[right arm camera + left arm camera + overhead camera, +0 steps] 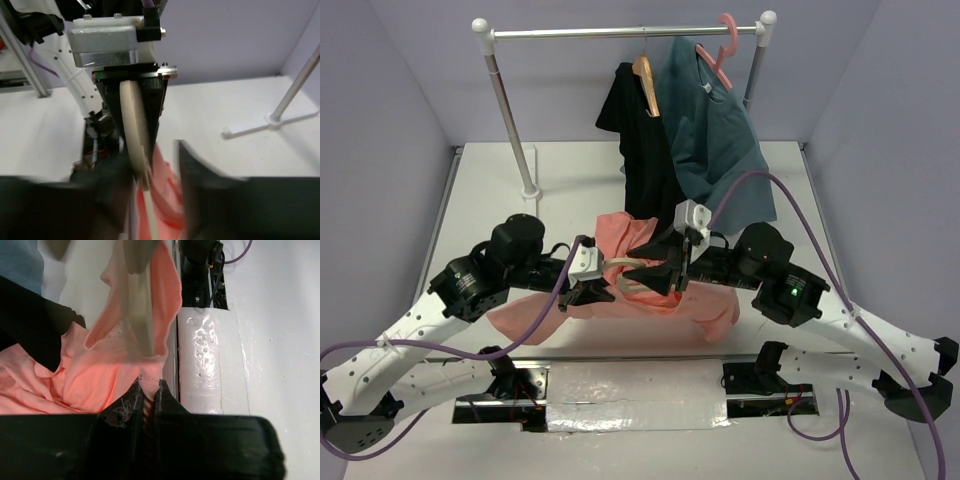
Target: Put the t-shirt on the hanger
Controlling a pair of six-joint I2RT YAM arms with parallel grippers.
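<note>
A white-posted garment rack (620, 33) stands at the far side of the white bench (570, 180), its rail carrying a black shirt (645, 150) on a brown wooden hanger (647, 85). Just beside it, on the right, a teal-blue shirt (715, 140) hangs on a pink plastic hanger (723, 50), the two garments touching along their inner edges. Purple cables (800, 220) loop over the bench on both sides, a shiny reflective strip (630, 385) lies along the near edge, and plain lilac walls (400, 100) enclose the area on three sides.
</note>
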